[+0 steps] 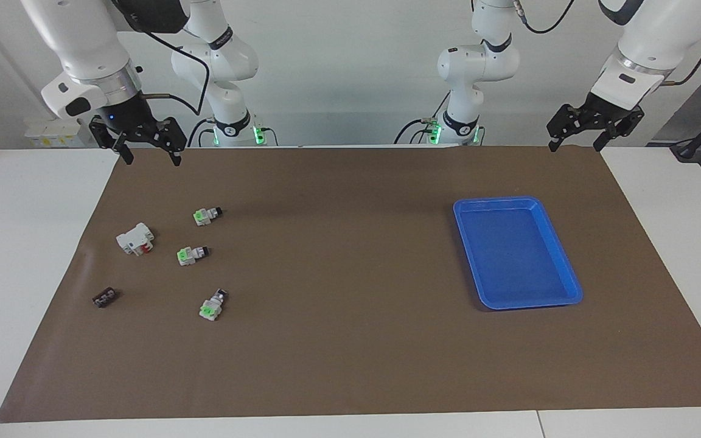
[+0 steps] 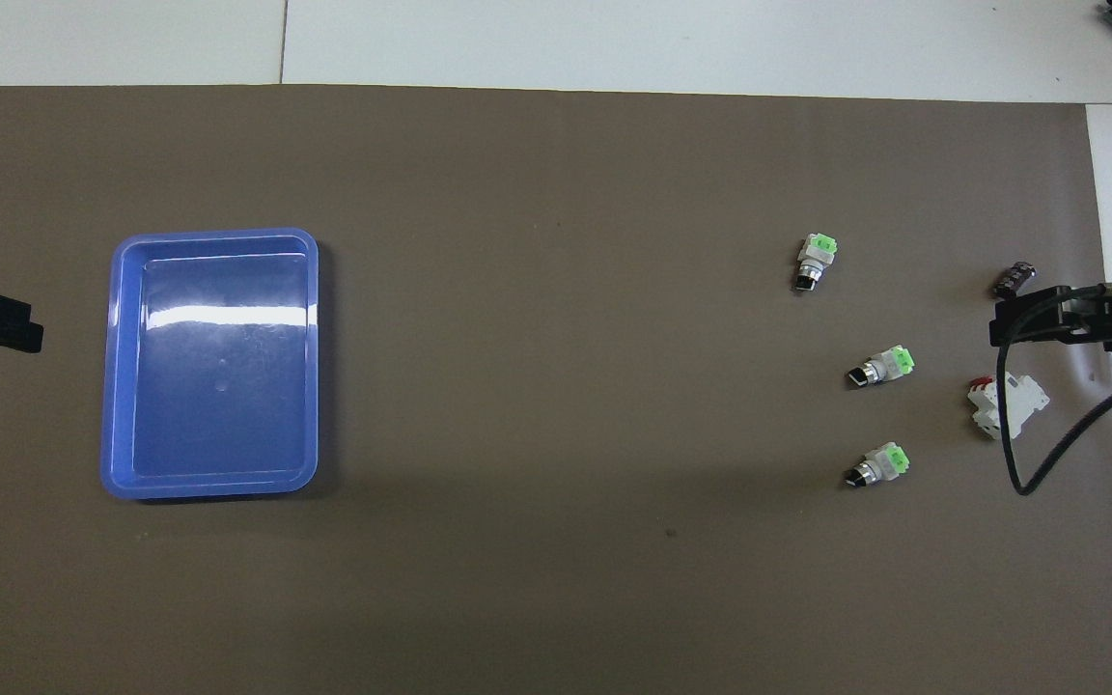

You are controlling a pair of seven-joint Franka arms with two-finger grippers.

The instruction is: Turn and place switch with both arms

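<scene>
Starting from the right arm's end of the brown mat (image 1: 350, 340): your right gripper (image 1: 148, 145) hangs high over the mat's robot-side edge, fingers apart, nothing in them. Looks like a ready pose.

Below and out from it sits the clutter: a larger white block with a red part (image 1: 136, 238), a small flat black piece (image 1: 105, 298), and three tiny white switches with green faces and black knobs. The nearest switch (image 1: 207, 215) lies closest under that gripper, the middle switch (image 1: 191, 255) just past it, the farthest switch (image 1: 213, 305) well out. All lie on their sides, apart from each other, so you've got room around each one.

The middle of the mat is bare, probably good for a handover.

The shallow blue plastic tray (image 1: 571, 291) holds nothing and sits out from your left gripper (image 1: 594, 125), which waits, spread wide, above the mat's corner.
</scene>
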